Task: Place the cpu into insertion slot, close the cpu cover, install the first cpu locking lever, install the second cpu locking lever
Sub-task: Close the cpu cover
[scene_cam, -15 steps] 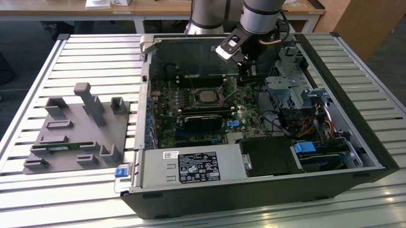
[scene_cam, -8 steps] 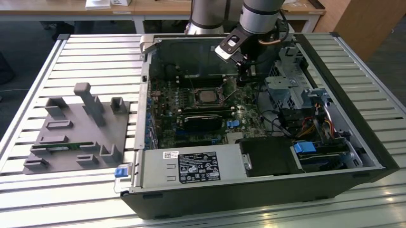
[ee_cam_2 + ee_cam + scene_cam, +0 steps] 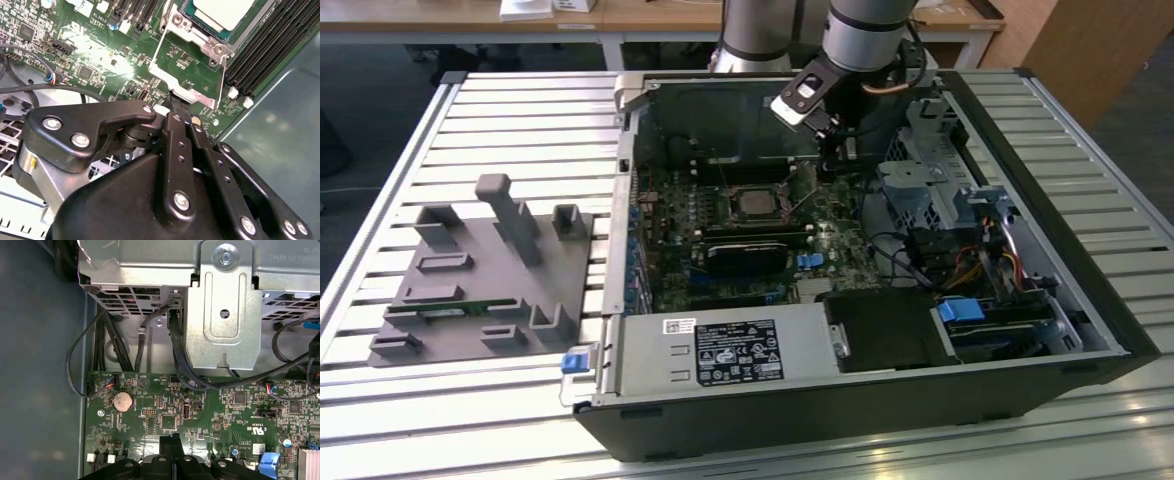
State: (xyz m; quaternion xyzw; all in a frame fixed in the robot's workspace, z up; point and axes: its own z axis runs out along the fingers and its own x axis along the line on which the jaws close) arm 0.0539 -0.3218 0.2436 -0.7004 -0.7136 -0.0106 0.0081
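Note:
The cpu [image 3: 754,203], a small square chip with a silver-grey top, lies in its socket on the green motherboard and is seen again in the second wrist view [image 3: 225,12]. The cpu cover [image 3: 200,97], a silvery frame with a square opening, is swung open away from the socket, and board shows through its opening. My gripper [image 3: 176,100] is shut, with its black fingertips against the cover's free edge. In the exterior view my gripper [image 3: 833,165] hangs inside the case, just to the socket's right in that view. My shut gripper [image 3: 170,439] also hovers over the board in the first wrist view.
A silver-grey power supply box [image 3: 720,352] fills the case's near side. A metal drive cage [image 3: 927,185] with cables [image 3: 180,360] stands close on the exterior view's right. Memory slots [image 3: 265,55] flank the socket. A grey fixture tray [image 3: 480,275] lies outside the case.

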